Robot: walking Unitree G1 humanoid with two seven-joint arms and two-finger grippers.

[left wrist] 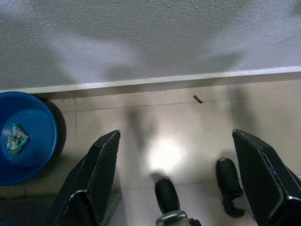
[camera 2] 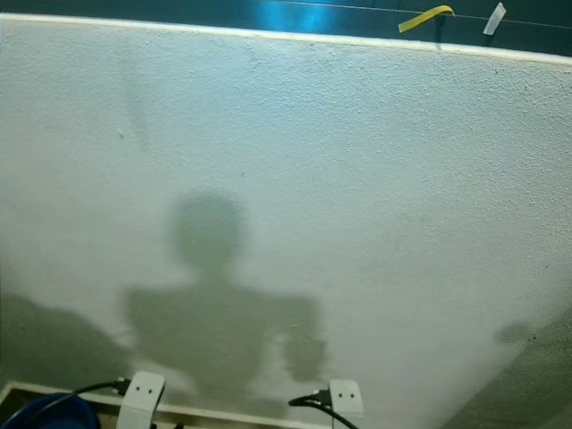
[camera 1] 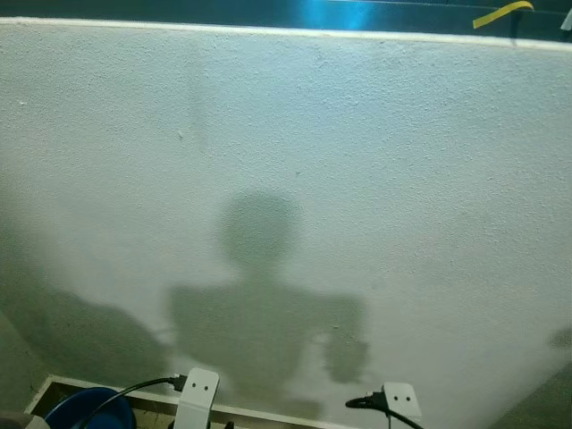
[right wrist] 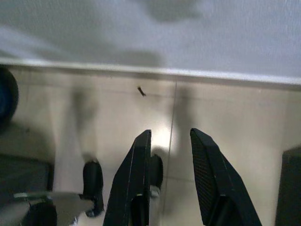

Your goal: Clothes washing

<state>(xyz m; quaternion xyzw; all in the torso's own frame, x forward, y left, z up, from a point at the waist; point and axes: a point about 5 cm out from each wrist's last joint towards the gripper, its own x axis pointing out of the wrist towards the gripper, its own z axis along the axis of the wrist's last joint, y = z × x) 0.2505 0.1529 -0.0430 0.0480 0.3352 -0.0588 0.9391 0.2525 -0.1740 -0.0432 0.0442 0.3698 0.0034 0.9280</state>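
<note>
No readable writing anywhere. A blue basin (left wrist: 26,136) sits on the tiled floor (left wrist: 155,117) against the base of the white textured wall (camera 1: 357,134), with a small green-patterned item (left wrist: 16,138) at its centre. The left gripper (left wrist: 176,160) hangs above the floor, its fingers spread wide. The right gripper (right wrist: 171,165) hangs over the tiles, its fingers narrowly apart. The robot's shadow (camera 1: 264,304) falls on the wall. A yellow strip (camera 1: 502,13) shows past the wall's top edge.

Left gripper (left wrist: 181,155) jaws spread over tiled floor (left wrist: 188,117), blue basin (left wrist: 28,136) beside the wall (left wrist: 141,37).

Dim, soft focus, robot's shadow (camera 1: 259,304) on wall (camera 1: 402,161)
</note>
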